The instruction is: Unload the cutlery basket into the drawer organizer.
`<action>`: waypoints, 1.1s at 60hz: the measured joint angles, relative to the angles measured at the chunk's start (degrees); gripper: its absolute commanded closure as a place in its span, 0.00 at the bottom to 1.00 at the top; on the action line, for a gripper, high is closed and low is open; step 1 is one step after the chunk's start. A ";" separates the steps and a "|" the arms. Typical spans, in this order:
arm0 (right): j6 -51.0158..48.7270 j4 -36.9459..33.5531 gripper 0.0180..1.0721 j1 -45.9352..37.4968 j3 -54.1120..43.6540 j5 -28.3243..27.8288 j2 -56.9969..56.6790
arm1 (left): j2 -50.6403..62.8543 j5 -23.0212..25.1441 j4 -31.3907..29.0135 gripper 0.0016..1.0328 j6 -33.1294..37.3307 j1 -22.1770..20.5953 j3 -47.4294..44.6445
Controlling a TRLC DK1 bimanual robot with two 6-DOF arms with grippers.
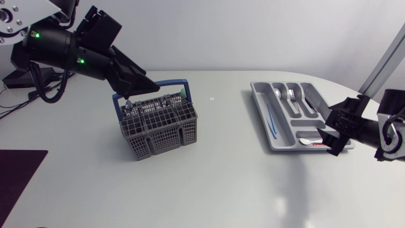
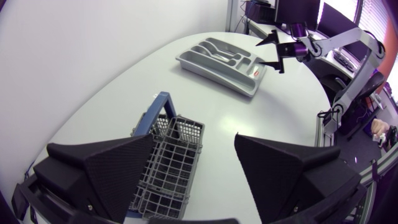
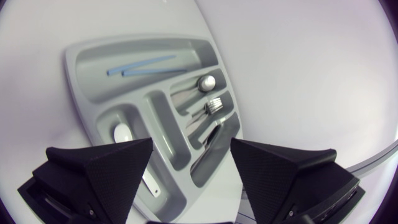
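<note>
The cutlery basket point(image 1: 158, 125) stands on the left half of the table point(image 1: 221, 177), well away from every edge. It is upright. Its long axis runs across the table, with the right end turned a little toward the far side. Its blue handle point(image 1: 166, 84) shows along the far side. Some silver cutlery stands in its cells.

The left gripper point(image 1: 138, 84) hangs over the far left part of the basket, pointing down and to the right. In the left wrist view its fingers point(image 2: 106, 171) are spread wide and grasp nothing; the basket point(image 2: 174, 155) lies under and between them, untouched.

The drawer organizer point(image 1: 261, 101) lies on the right half, near the curved far-right edge of the table. Its long axis runs from the far side toward the near side, and the near end leans to the right. Between basket and organizer there is a wide band of bare table, and more bare table lies in front of both.

The right gripper point(image 1: 333, 134) is over the organizer's near right corner, released, fingers point(image 3: 102, 171) apart with nothing between them. Under it, the organizer point(image 3: 78, 68) holds two thin blue sticks point(image 3: 140, 65) in one long compartment. A spoon point(image 3: 205, 82) and a fork point(image 3: 215, 104) lie in the narrow ones beside it, and a white utensil point(image 3: 123, 133) lies in the end compartment. All of them lie along the compartments.
</note>
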 measured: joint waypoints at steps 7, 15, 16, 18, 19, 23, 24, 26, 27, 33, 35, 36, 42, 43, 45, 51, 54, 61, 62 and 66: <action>7.34 -9.84 0.18 5.55 4.52 0.00 -5.05 | -0.09 -0.42 -2.64 0.25 0.00 3.10 2.21; 15.10 -17.90 0.51 12.90 9.18 0.24 -7.48 | -0.90 -0.44 -5.05 0.62 0.00 7.26 6.36; 15.91 -18.95 0.55 14.14 9.86 0.24 -7.48 | -1.20 -0.46 -5.11 0.64 0.00 7.89 6.71; 17.86 -19.96 0.63 15.72 10.69 0.24 -7.43 | -1.75 -0.70 -5.16 0.71 0.00 8.94 7.13; 18.62 -20.81 0.67 16.57 11.10 0.24 -7.32 | -2.01 -0.87 -5.16 0.79 0.00 9.49 7.28; 21.81 -22.73 0.84 20.44 12.68 0.26 -6.64 | -2.60 -1.49 -5.16 0.97 0.02 12.13 7.76; 22.38 -22.84 0.84 21.40 12.96 0.31 -6.34 | -2.62 -1.49 -5.14 0.97 0.02 12.87 7.80; 23.89 -23.08 0.85 23.19 13.46 0.48 -5.75 | -2.54 -1.57 -5.18 0.97 0.13 14.10 7.80; 24.39 -23.12 0.86 24.00 13.66 0.48 -5.44 | -2.43 -1.66 -5.20 0.97 0.26 14.67 7.78; 27.71 -24.04 0.91 29.51 14.32 1.07 -3.26 | -1.01 -1.70 -5.16 0.97 1.92 17.64 6.95; 28.61 -24.63 0.91 31.01 14.45 1.09 -2.62 | -0.57 -1.73 -5.11 0.97 2.67 18.12 6.05; 29.07 -24.96 0.92 31.93 14.49 1.05 -2.25 | -0.33 -1.70 -5.11 0.97 3.26 18.32 5.33; 31.50 -25.46 0.92 36.54 14.53 1.05 -0.63 | 1.90 -1.68 -3.67 0.97 5.44 18.91 0.76; 31.91 -25.46 0.93 37.46 14.56 1.05 -0.31 | 2.60 -1.70 -2.97 0.97 5.73 18.97 -0.11; 32.72 -25.44 0.93 38.86 14.60 1.03 0.20 | 3.87 -1.73 -2.08 0.97 6.10 19.17 -1.20; 34.84 -25.09 0.93 42.99 15.28 0.90 2.34 | 8.85 -1.70 -1.25 0.97 6.78 19.69 -3.13; 35.78 -24.65 0.93 44.57 15.65 0.79 3.37 | 10.71 -1.68 -1.01 0.97 7.04 19.67 -3.93; 37.68 -23.91 0.93 47.56 17.68 -0.44 6.58 | 13.05 -1.66 -0.81 0.97 7.76 18.88 -5.66; 37.88 -23.85 0.93 47.95 18.05 -0.48 7.10 | 13.14 -1.62 -0.74 0.97 7.78 18.80 -5.77; 38.45 -23.43 0.93 49.18 19.61 -1.07 9.07 | 13.18 -0.61 -0.66 0.97 7.80 18.49 -6.05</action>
